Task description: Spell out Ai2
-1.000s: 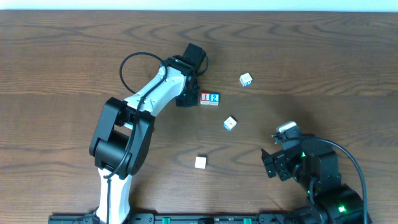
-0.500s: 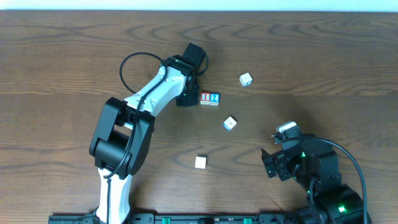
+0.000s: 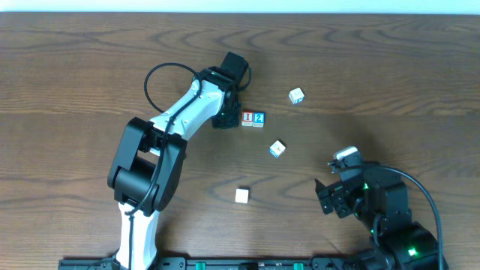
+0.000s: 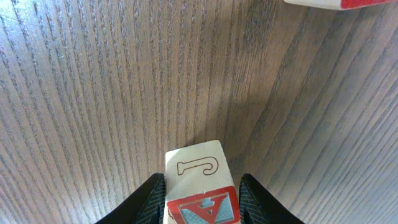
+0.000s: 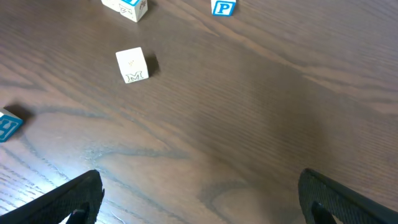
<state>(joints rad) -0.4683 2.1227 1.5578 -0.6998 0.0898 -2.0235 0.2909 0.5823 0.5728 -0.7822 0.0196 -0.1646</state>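
Wood table [image 3: 390, 75]: left end effector [image 4: 202, 200] has released A blk [image 4: 195, 174].

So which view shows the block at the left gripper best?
Left wrist: the A block sits close-up at the left gripper, with its J face and red A readable. In the overhead view, the gripper hides it. The right wrist view misses it.

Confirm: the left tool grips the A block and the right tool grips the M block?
No. The left tool has released the A block, and the right tool is empty; the right wrist view shows the M block lying free on the table.
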